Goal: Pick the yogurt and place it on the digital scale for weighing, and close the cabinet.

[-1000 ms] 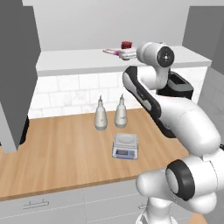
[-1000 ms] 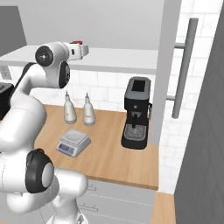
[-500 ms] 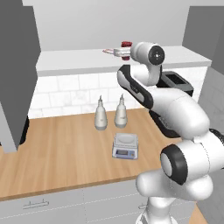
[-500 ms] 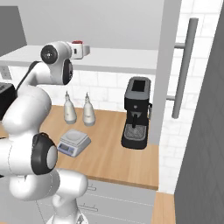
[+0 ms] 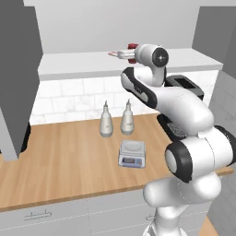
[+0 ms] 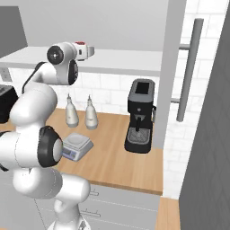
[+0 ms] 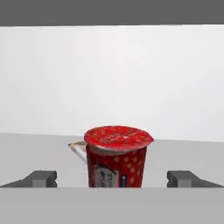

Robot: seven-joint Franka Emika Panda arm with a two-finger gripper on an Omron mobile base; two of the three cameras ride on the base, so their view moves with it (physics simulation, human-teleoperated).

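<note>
Jaws stand wide open and empty, either side of the yogurt (image 7: 116,155), so closing would grip it.

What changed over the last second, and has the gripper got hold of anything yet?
The arm swung its hand in toward the shelf, so the open gripper now faces the yogurt, one fingertip on each side of the cup. Nothing is gripped yet; the cup stands upright on the shelf with the packet behind it. The scale, both bottles and the coffee machine stayed put.
</note>
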